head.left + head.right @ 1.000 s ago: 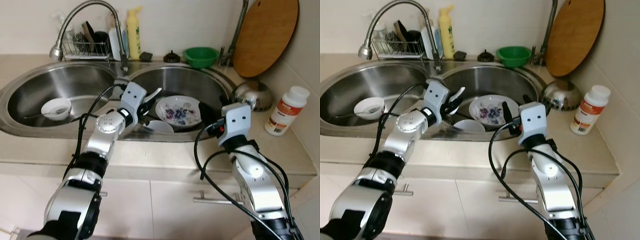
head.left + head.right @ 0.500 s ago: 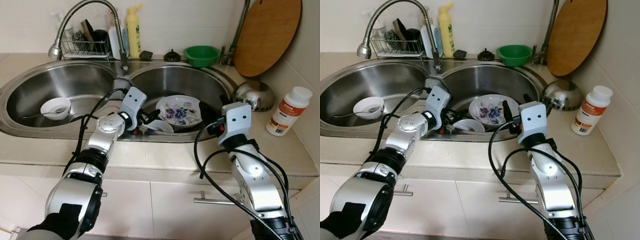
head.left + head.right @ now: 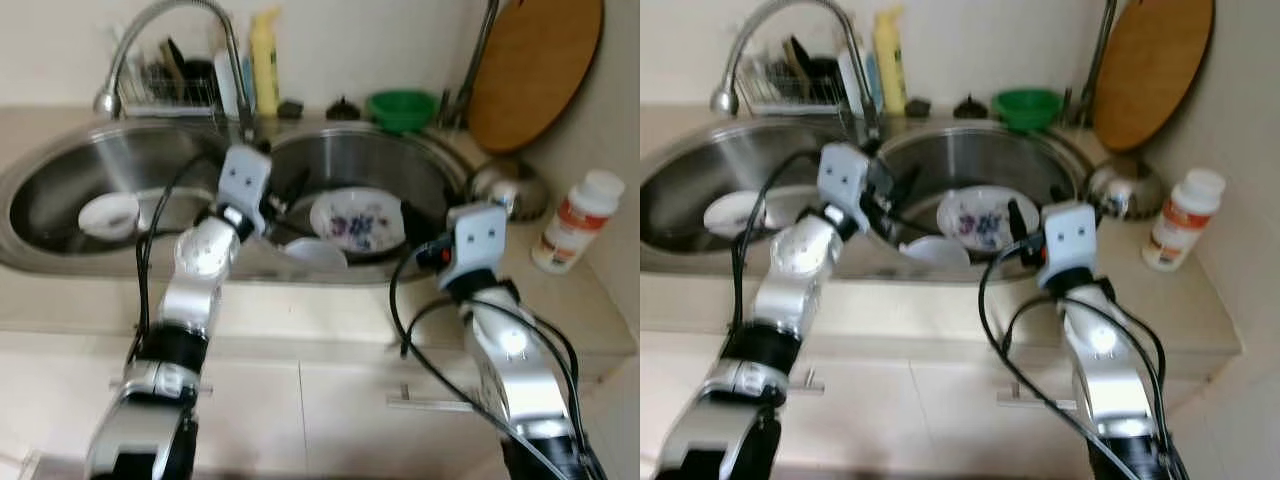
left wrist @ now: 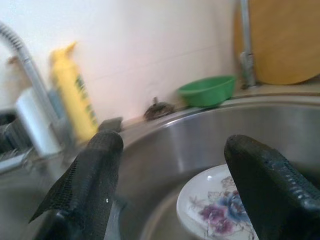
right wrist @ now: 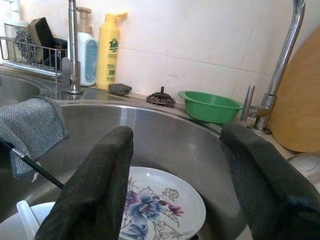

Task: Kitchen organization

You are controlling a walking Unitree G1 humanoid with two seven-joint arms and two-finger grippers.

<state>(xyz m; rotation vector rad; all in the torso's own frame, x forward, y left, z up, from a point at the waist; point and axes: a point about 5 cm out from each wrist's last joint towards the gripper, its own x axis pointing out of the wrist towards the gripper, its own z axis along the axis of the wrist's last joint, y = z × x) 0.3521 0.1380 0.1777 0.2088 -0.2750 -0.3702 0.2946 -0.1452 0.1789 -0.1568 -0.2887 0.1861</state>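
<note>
A floral plate (image 3: 357, 220) lies in the right basin of the steel double sink (image 3: 60, 170), with a white bowl (image 3: 315, 252) in front of it. My left gripper (image 3: 288, 190) hangs open over that basin's left side, above the white bowl, with nothing between its fingers (image 4: 95, 170). My right gripper (image 5: 175, 145) is open too, at the basin's front right edge, facing the floral plate (image 5: 160, 205). A grey cloth (image 5: 32, 127) drapes over the divider between the basins. A thin dark stick (image 5: 30, 165) and a white handle (image 5: 22, 210) lean at the white bowl.
A second white bowl (image 3: 108, 212) sits in the left basin. Along the back ledge stand a yellow bottle (image 3: 265, 55), a wire rack (image 3: 170, 85) and a green bowl (image 3: 400, 108). A round wooden board (image 3: 530, 60), a steel bowl (image 3: 505, 185) and a white jar (image 3: 570, 220) are at right.
My left gripper was over the white bowl, then lifted and drew back left; the white piece at its fingers a second ago is gone from them. The head views are now blurred.
</note>
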